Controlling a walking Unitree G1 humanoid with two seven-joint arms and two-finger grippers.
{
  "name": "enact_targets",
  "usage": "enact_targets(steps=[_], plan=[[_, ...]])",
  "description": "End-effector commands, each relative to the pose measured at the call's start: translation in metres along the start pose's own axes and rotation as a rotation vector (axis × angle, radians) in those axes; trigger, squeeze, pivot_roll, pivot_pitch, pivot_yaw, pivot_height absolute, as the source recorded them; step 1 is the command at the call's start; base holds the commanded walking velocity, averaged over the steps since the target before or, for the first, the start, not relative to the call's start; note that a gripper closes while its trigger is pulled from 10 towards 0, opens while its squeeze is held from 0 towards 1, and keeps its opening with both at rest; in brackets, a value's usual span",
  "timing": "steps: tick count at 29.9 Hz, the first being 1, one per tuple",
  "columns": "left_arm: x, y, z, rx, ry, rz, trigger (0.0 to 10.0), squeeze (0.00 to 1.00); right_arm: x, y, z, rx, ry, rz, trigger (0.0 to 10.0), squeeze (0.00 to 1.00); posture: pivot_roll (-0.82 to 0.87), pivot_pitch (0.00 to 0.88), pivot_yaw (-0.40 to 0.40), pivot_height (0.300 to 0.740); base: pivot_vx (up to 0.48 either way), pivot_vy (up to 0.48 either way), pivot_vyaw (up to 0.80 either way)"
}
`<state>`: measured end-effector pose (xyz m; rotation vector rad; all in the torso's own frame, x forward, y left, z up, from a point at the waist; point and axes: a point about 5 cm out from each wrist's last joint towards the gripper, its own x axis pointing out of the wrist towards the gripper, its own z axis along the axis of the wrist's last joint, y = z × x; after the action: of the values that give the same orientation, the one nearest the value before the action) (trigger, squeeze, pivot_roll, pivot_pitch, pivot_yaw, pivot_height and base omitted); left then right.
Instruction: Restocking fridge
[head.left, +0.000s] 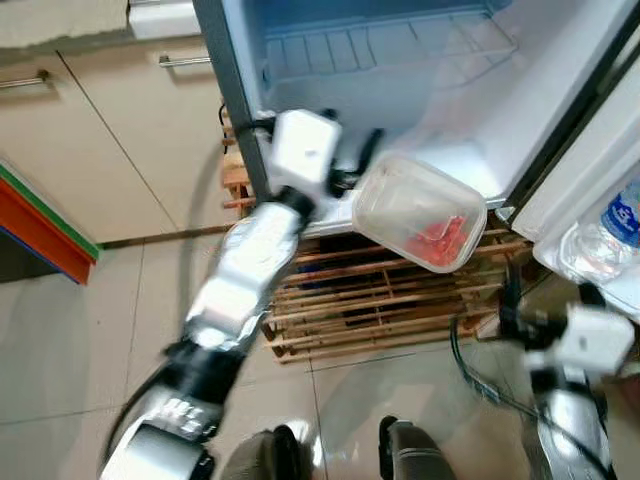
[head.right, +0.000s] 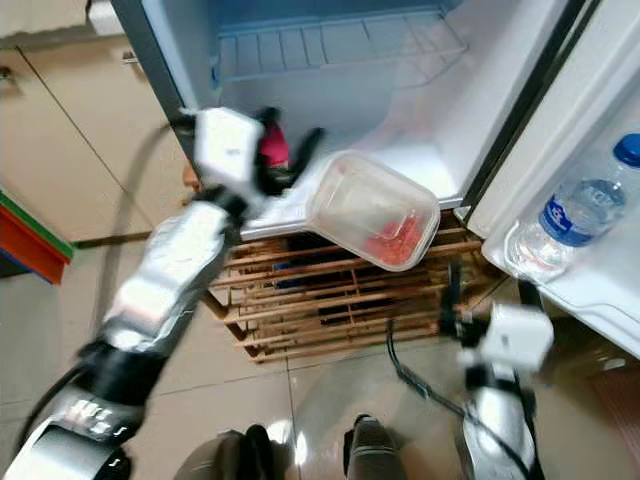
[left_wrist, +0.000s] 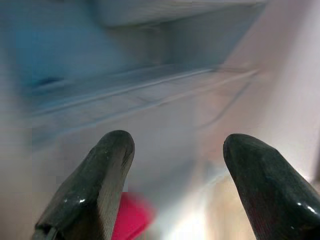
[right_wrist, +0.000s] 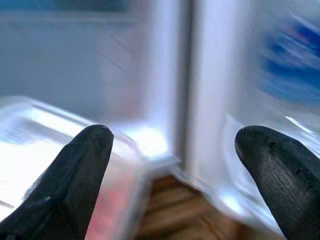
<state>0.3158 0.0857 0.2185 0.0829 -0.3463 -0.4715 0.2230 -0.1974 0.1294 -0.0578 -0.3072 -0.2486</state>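
Right gripper low; left gripper at fridge.

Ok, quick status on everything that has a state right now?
White mini fridge: door open, wire shelf bare.
Clear plastic container with red food: lidded, tilted at the fridge's front edge.
Blue-capped water bottle: capped, in door shelf.
Left gripper: open, beside container.
Right gripper: open, low.

Water bottle cut off; wrist views blurred.
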Motion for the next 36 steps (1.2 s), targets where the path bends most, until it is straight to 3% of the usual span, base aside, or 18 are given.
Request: enact_targets(steps=[1,3,4,6,8,11,13,15,21,32,36], plan=[[-0.009,0.005,-0.003,0.008,0.013,-0.004,10.0,0.0,-0.004,0.002,-0.005,-0.004,0.034,-0.007,10.0,0.0,-0.05,0.103,0.067,0.74,0.0,0.0,0.0],[-0.028,0.01,-0.013,0.074,0.038,0.004,10.0,0.0,0.001,0.005,-0.005,-0.001,0.04,-0.012,10.0,0.0,-0.04,0.088,0.068,0.74,0.0,0.0,0.0],[-0.028,0.01,-0.013,0.074,0.038,0.004,10.0,0.0,0.001,0.005,-0.005,-0.001,0.04,-0.012,10.0,0.0,-0.04,0.088,0.068,0.74,0.0,0.0,0.0],[-0.054,0.006,-0.05,0.152,0.148,-0.041,10.0,0.0,0.004,0.01,-0.006,0.001,0.061,-0.024,10.0,0.0,-0.04,0.069,0.071,0.74,0.0,0.0,0.0],[-0.064,0.003,-0.067,0.188,0.209,-0.064,10.0,0.0,0.006,0.012,-0.007,0.002,0.069,-0.027,10.0,0.0,-0.05,0.066,0.07,0.74,0.0,0.0,0.0],[-0.075,0.005,-0.094,0.027,0.343,0.025,10.0,0.0,0.005,0.016,-0.009,0.0,0.08,-0.02,10.0,0.0,-0.06,0.058,0.064,0.74,0.0,0.0,0.0],[-0.069,0.004,-0.092,-0.038,0.328,0.052,10.0,0.0,0.004,0.016,-0.011,-0.002,0.087,-0.016,10.0,0.0,-0.07,0.053,0.061,0.74,0.0,-0.127,0.0],[-0.06,0.004,-0.088,-0.031,0.3,0.073,10.0,0.0,0.004,0.018,-0.013,-0.002,0.1,-0.004,10.0,0.0,-0.08,0.049,0.062,0.74,0.0,-0.463,0.0],[-0.053,0.01,-0.094,-0.062,0.321,0.141,10.0,0.0,0.002,0.019,-0.016,0.002,0.116,0.018,10.0,0.0,-0.09,0.056,0.067,0.74,0.042,-0.436,0.0],[-0.04,0.021,-0.084,-0.051,0.306,0.208,10.0,0.0,-0.001,0.031,-0.033,0.058,0.209,0.082,10.0,0.0,-0.07,0.111,0.086,0.74,0.052,-0.056,0.0],[-0.04,0.018,-0.071,0.002,0.272,0.148,10.0,0.0,0.009,0.042,-0.049,0.054,0.257,0.083,10.0,0.0,-0.01,0.181,0.124,0.74,0.0,0.0,0.0]])
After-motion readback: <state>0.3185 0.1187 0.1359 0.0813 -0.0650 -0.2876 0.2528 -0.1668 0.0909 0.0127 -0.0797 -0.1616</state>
